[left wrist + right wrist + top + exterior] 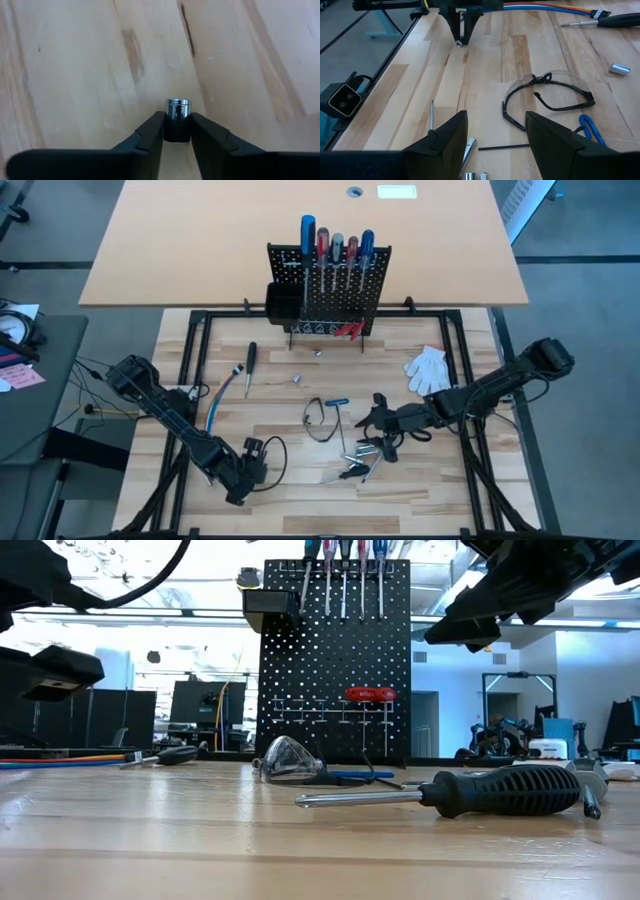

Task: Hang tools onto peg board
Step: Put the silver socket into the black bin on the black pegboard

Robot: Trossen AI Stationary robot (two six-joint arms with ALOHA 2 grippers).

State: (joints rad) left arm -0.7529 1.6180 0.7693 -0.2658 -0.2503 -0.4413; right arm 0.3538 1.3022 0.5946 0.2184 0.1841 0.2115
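The left gripper [176,131] clamps a silver bit [178,108]; transfer to the peg board [330,290] follows; the right gripper [496,135] hovers apart.

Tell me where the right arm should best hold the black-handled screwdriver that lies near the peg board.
Probably the thick black handle of the screwdriver, taken from straight above. It lies flat on the table, handle toward the peg board, with the coloured cables' end close on its left and bare wood on its right; the thin shaft offers less to pinch.
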